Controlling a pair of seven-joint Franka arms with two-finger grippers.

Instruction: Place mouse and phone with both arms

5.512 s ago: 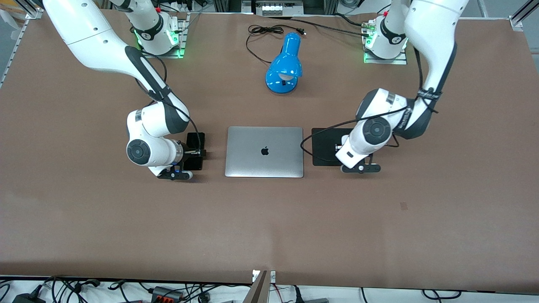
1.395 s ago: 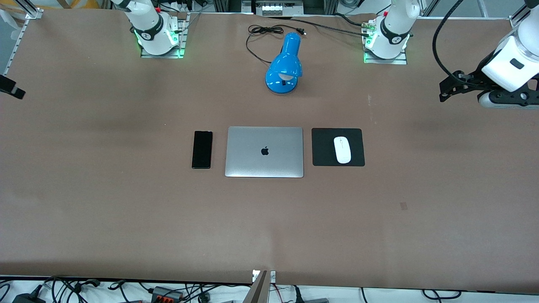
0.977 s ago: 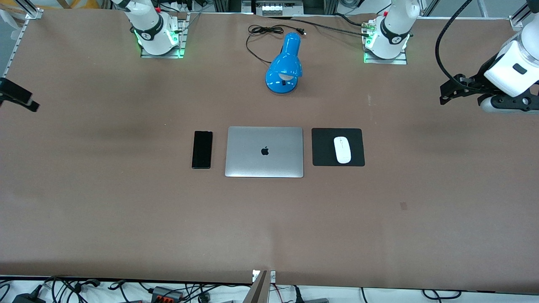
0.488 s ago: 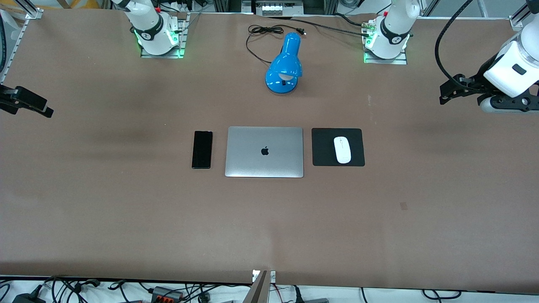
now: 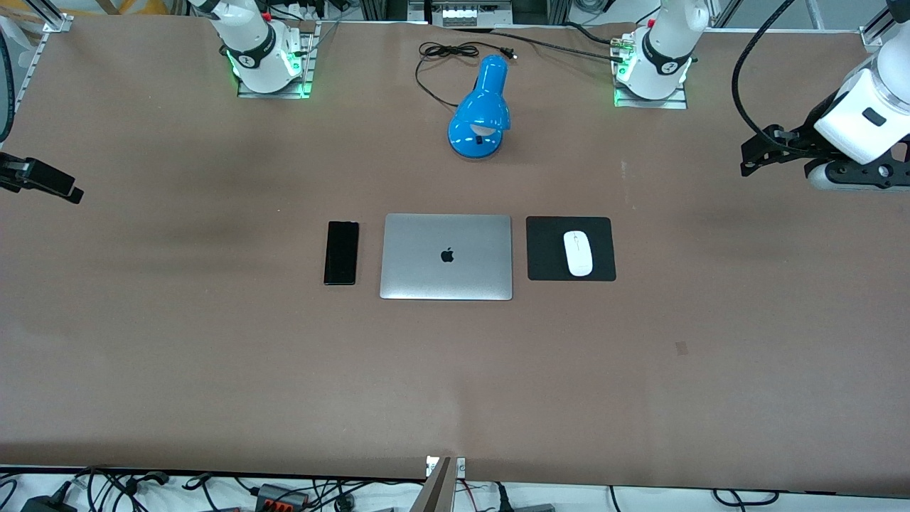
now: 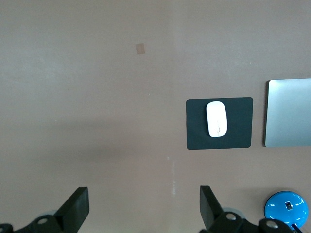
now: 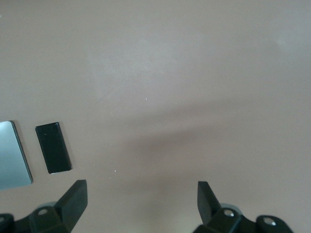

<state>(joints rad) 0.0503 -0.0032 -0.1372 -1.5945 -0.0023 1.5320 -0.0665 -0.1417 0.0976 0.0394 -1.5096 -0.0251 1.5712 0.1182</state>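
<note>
Well apart — mouse (image 5: 578, 253), phone (image 5: 341, 252), jaws.

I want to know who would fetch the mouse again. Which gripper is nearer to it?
Left. The left gripper hangs open over bare table toward the left arm's end, closer to the mouse on its pad. The right gripper, also open, is up over the right arm's end.

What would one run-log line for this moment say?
mouse: on mouse pad | phone: beside laptop | left gripper: open, empty | right gripper: open, empty

White mouse (image 5: 578, 253) lies on black pad (image 5: 547, 249); black phone (image 5: 341, 252) flat beside laptop (image 5: 446, 257).
</note>
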